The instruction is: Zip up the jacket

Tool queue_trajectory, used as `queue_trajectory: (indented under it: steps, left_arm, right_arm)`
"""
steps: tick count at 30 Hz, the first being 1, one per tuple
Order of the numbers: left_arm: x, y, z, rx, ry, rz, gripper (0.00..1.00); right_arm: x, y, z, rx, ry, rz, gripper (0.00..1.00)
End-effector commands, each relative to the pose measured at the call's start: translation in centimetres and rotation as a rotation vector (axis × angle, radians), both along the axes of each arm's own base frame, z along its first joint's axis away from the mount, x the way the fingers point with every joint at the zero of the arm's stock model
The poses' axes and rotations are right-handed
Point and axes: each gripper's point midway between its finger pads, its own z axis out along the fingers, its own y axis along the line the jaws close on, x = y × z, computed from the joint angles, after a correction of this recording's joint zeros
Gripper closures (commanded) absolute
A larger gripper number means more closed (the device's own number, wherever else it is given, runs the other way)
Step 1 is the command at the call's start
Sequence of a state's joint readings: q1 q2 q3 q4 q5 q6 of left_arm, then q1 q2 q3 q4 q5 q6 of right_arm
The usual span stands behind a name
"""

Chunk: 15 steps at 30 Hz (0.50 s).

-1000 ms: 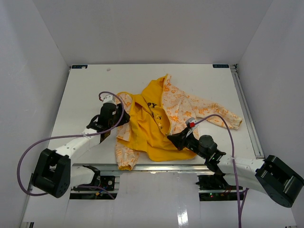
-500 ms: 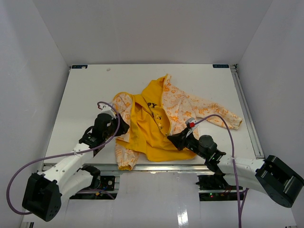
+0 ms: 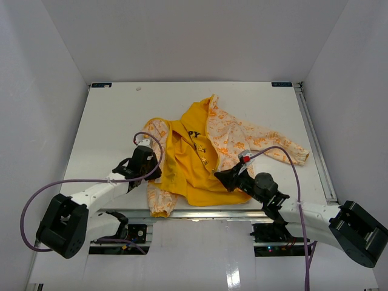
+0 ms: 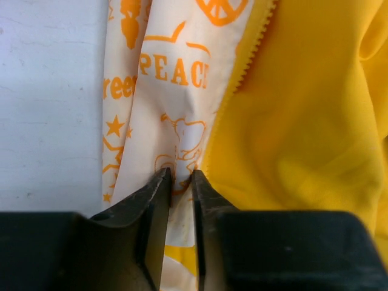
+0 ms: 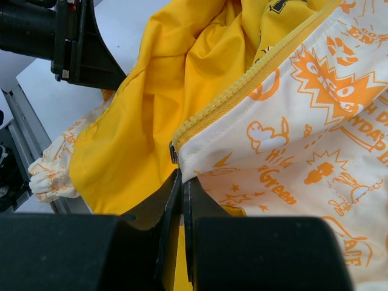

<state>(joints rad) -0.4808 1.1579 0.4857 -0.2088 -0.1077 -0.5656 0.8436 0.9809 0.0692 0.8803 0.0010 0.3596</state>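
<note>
The jacket (image 3: 203, 154) lay spread open near the front edge of the table (image 3: 109, 115), yellow lining facing up and its two front edges well apart, no part of the zipper yet joined. The left gripper (image 4: 179, 176) had its jaws pinched on a fold of the cream printed panel, just beside the zipper teeth (image 4: 242, 79) on that side of the garment. The right gripper (image 5: 181, 177) was clamped tight on the bottom corner of the opposite front panel, directly under a small dark metal piece (image 5: 173, 151) at the foot of that zipper row; whether it was the slider or an end stop could not be told. One sleeve (image 3: 282, 148) stretched out toward the right side of the table, the other (image 3: 159, 200) lay bunched by the near edge. By the look of it the job stood at its opening stage: both front edges were in hand, but the halves had to be brought together, the bottom ends mated, and the slider drawn up the full length of the front
</note>
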Motion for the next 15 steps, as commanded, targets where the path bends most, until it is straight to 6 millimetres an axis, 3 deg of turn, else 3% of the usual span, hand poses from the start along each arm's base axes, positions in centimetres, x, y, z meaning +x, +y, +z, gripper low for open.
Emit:
queue_trajectory:
  steps: [1,4,5,9,11,15]
  left_arm:
    - [3.2,1.7,3.9,0.026,-0.111,0.170,0.96]
    - [4.3,2.8,7.9,-0.011,-0.198,0.248,1.00]
    - [4.6,3.0,10.3,-0.044,-0.256,0.266,1.00]
    - [5.2,2.1,17.1,-0.127,-0.360,0.237,1.00]
    - [5.4,0.8,21.3,-0.183,-0.420,0.165,1.00]
    - [4.2,-5.0,25.0,-0.363,-0.395,-0.117,1.00]
  right_arm:
    - [0.8,0.4,2.4,0.049,-0.043,-0.020,0.92]
    - [0.8,0.4,2.4,0.051,-0.042,-0.019,0.92]
    - [0.8,0.4,2.4,0.050,-0.041,-0.019,0.92]
    - [0.8,0.2,2.3,0.048,-0.039,-0.025,0.92]
    - [0.8,0.2,2.2,0.049,-0.038,-0.025,0.92]
    - [0.8,0.1,2.2,0.055,-0.030,-0.033,0.92]
